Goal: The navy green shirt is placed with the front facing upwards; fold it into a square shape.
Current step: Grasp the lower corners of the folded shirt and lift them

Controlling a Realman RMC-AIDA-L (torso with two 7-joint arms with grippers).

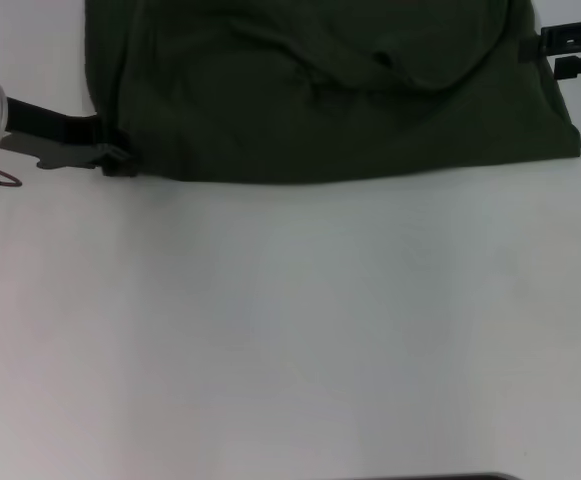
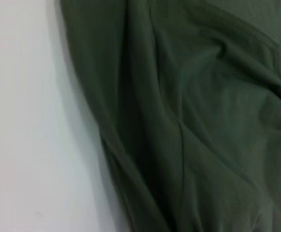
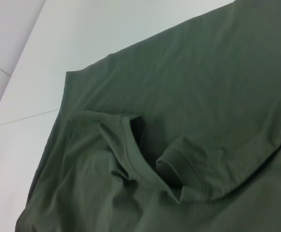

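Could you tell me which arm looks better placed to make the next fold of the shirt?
Probably the left. The left gripper sits right at the near left corner of the navy green shirt, seemingly touching the hem. The right gripper is at the shirt's right edge, farther back, mostly out of frame.

L arm: white rounded housing at far left edge w/ small green LED lit, then a black link running to the left hand [image 1: 110, 158], dark grey/black. Thin dark cable loops under the white housing. R side: right hand [image 1: 580, 52] is black, blocky, w/ ridged bracket parts, upper right corner.
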